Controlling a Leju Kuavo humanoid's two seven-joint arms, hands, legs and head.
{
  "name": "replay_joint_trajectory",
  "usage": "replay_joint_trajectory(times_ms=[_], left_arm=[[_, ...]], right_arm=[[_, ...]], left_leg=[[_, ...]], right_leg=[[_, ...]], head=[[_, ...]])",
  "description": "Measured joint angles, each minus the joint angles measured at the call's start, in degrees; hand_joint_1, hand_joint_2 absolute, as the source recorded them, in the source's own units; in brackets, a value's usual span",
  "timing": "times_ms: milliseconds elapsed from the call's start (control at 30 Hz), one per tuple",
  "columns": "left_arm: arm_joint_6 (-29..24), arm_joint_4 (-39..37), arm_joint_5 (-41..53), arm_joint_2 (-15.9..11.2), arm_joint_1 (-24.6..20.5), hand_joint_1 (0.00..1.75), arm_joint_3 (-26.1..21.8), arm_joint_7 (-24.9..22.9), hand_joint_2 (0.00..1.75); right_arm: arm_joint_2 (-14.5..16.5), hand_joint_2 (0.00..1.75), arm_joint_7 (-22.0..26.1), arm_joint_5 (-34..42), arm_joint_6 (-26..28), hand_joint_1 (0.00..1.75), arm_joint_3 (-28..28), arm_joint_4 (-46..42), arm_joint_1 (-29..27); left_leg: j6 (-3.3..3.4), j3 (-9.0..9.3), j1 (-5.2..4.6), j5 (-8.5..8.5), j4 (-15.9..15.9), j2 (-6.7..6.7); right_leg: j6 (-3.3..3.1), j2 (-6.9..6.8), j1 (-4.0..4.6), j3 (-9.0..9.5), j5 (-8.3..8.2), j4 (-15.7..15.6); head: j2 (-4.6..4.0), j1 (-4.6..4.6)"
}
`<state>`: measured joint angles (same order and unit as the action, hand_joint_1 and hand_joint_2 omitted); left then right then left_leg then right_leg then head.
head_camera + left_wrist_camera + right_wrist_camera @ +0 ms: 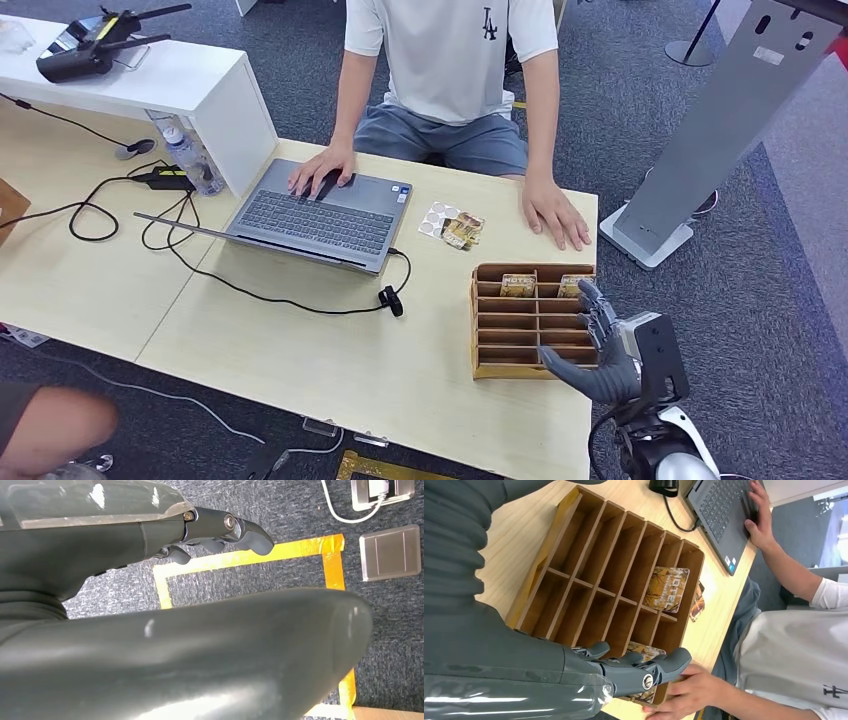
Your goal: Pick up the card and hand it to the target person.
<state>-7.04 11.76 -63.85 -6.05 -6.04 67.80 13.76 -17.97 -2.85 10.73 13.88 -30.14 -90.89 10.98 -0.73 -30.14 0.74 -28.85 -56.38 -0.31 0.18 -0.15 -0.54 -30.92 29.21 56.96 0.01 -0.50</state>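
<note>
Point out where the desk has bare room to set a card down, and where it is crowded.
Bare wood lies between the laptop and the card rack, in front of the sticker sheet, and on the near left desk below the looping cables. It is crowded around the rack, where the right hand hovers by the person's hand.

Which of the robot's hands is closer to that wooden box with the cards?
The right hand hovers at the wooden box's edge. The left hand hangs low over carpet.
</note>
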Motion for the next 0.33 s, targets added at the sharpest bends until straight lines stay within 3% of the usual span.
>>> replay_joint_trajectory(times_ms=[333], left_arm=[[0.31, 0.0, -0.02, -0.04, -0.03, 0.0, 0.0, -0.09, 0.0]], right_arm=[[-0.75, 1.75, -1.35, -1.73, -1.07, 0.0, 1.72, -1.47, -1.39]], left_leg=[[0.0, 0.0, 0.0, 0.0, 0.0, 0.01]], right_leg=[[0.0, 0.0, 0.0, 0.0, 0.0, 0.0]], head=[[0.0, 0.0]])
